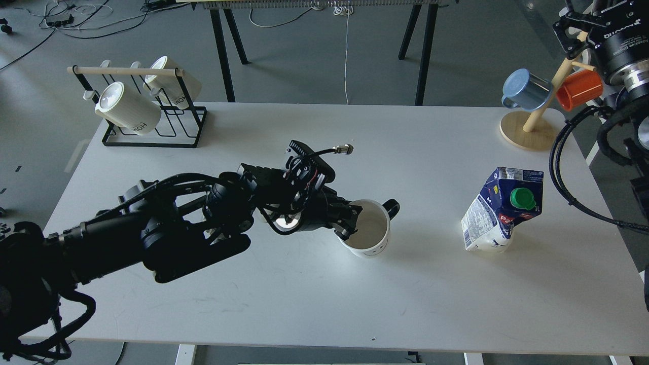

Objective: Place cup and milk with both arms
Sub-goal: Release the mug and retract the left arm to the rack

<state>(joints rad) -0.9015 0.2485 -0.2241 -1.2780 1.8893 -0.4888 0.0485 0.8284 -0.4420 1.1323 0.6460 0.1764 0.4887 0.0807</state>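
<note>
A white cup (372,233) with a black handle and a smiley face is near the middle of the white table (324,294). My left gripper (351,223) is shut on the cup's near rim, one finger inside and one outside. I cannot tell whether the cup's base touches the table. A blue and white milk carton (499,213) with a green cap stands upright at the right, dented, with nothing touching it. My right gripper (572,28) is high at the top right corner, beside the mug tree and far from the carton. Its fingers cannot be told apart.
A black wire rack (152,119) with two white mugs stands at the back left. A wooden mug tree (530,129) with a blue mug (525,90) and an orange mug (579,88) stands at the back right. Black cables hang along the table's right edge.
</note>
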